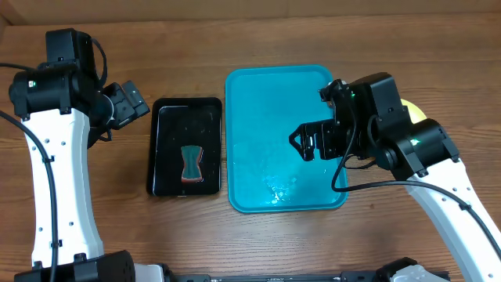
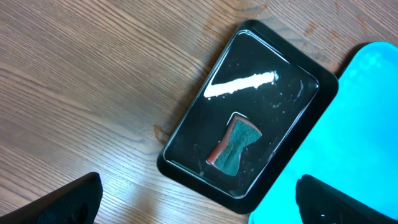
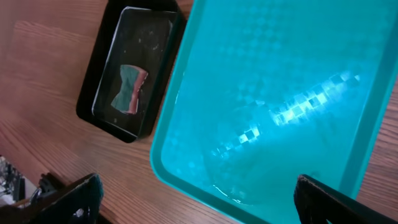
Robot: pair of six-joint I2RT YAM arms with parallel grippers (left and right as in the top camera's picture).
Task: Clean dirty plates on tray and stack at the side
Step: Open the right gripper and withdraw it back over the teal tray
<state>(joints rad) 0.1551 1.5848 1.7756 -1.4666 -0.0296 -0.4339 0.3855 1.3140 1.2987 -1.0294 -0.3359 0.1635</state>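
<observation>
Glare runs across the floor of the tray (image 1: pixel 286 86), which lies in the middle of the table (image 1: pixel 313 31) with its long sides running near to far. The right gripper (image 1: pixel 307 142) hangs over the tray's right half, pointing left. It is released: in the right wrist view its fingers (image 3: pixel 62 202) sit far apart at the two lower corners, with nothing between them but the tray's glossy turquoise floor below.

Right of the tray, towards the far side, a thin sliver of a pale yellow-green plate (image 1: pixel 413 110) peeks out from behind the right arm. The arm hides the rest, so I cannot tell whether more plates lie with it.

Just left of the tray, nearly touching it, lies a smaller black tray (image 1: pixel 168 110). An hourglass-shaped green sponge (image 1: pixel 190 162) with a reddish edge rests in its near half. The left gripper (image 1: pixel 133 102) hovers just off the black tray's far left corner. It too is spread wide and holds nothing, its dark fingers (image 2: pixel 68 202) showing at both lower corners of the left wrist view.
</observation>
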